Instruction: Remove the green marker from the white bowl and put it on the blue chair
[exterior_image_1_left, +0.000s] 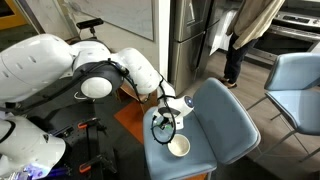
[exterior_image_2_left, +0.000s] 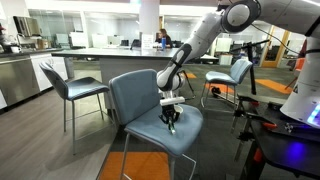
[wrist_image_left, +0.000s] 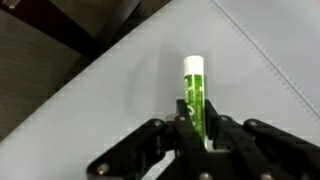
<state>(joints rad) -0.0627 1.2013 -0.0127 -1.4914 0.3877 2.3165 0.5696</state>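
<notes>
In the wrist view my gripper (wrist_image_left: 197, 128) is shut on the green marker (wrist_image_left: 194, 92), whose white-capped end points away over the grey-blue seat of the blue chair (wrist_image_left: 110, 100). In both exterior views the gripper (exterior_image_1_left: 163, 124) (exterior_image_2_left: 171, 120) hangs low over the chair seat (exterior_image_1_left: 215, 125) (exterior_image_2_left: 150, 135). The white bowl (exterior_image_1_left: 179, 147) stands on the seat near its front edge, just beside the gripper, and looks empty. The marker can just be made out in the exterior views.
A similar blue chair with thin metal legs (exterior_image_2_left: 70, 92) stands nearby, and another blue chair (exterior_image_1_left: 298, 85) is beside the task chair. A person (exterior_image_1_left: 238, 40) stands by the steel fridge. Black equipment (exterior_image_2_left: 285, 140) sits near the robot base.
</notes>
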